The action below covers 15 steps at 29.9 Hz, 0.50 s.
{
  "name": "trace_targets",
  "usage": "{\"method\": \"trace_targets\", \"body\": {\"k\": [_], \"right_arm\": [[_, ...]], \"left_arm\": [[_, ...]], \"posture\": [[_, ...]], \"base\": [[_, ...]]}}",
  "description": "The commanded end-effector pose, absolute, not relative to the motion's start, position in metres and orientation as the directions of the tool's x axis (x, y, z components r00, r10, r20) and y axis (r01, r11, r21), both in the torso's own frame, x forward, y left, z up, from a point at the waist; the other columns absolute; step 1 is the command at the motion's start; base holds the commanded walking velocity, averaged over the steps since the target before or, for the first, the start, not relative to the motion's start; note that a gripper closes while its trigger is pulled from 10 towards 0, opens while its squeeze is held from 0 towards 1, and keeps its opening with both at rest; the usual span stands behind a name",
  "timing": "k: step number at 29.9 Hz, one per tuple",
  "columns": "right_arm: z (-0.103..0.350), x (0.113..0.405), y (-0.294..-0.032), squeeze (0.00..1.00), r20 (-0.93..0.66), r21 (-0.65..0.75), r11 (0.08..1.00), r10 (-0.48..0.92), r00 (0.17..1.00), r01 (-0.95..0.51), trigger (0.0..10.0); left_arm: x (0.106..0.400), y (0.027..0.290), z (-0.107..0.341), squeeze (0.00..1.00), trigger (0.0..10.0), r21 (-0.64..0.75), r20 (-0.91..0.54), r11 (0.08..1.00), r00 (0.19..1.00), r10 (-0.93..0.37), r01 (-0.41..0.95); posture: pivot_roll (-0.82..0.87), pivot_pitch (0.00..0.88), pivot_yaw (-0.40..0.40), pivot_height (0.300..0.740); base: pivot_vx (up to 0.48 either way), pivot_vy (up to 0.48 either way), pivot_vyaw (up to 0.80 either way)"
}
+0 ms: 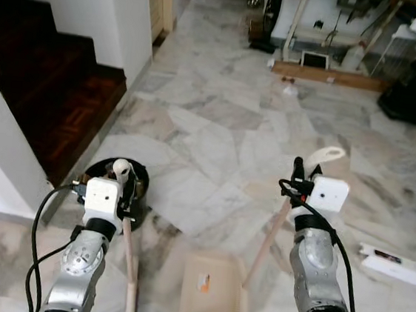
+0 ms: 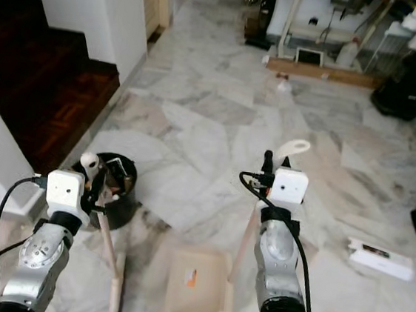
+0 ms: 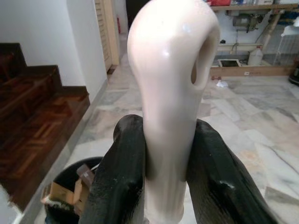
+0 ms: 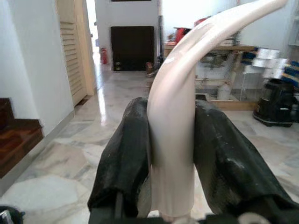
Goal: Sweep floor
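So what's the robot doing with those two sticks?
It's set to sweep. The left gripper is shut on the broom handle, whose brush end reaches the marble floor beside the cream dustpan. The right gripper is shut on the dustpan handle, and the pan sits flat on the floor. A black bin with rubbish stands by the stairs.

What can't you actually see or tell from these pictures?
- Broom head: cut off by the bottom edge of both eye views.
- Bin contents: partly hidden by the left gripper and the broom handle.
- Label on the dustpan: too small to read.
- Dirt on the floor: the marble pattern masks it.
- Shelves far back: too small to name items.
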State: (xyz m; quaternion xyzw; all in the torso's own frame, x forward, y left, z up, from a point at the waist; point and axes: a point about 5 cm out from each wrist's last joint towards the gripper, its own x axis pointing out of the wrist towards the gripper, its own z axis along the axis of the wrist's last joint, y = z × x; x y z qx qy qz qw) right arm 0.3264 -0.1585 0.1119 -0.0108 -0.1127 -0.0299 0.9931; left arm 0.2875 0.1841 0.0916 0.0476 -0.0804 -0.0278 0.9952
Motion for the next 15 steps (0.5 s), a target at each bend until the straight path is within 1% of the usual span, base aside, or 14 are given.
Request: {"method": "trace_targets", "body": {"k": [1, 15], "right_arm": [[0.1235, 0.3299, -0.1571, 0.00, 0.275, 0.004, 0.998, -0.061, 0.960, 0.063, 10.0], [0.1253, 0.3312, -0.1576, 0.00, 0.279, 0.005, 0.997, -0.070, 0.958, 0.071, 10.0]], "left_arm": [[0.2886, 0.1878, 0.0997, 0.00, 10.0, 0.115, 0.192, 0.993, 0.980, -0.059, 0.037], [0.2894, 0.1874, 0.1010, 0.00, 10.0, 0.113, 0.198, 0.993, 0.978, -0.059, 0.037]], "posture": [[0.05, 0.056, -0.012, 0.740], [0.05, 0.067, -0.011, 0.740]], "base": [[0.000, 0.000, 0.00], [0.000, 0.000, 0.00]]}}
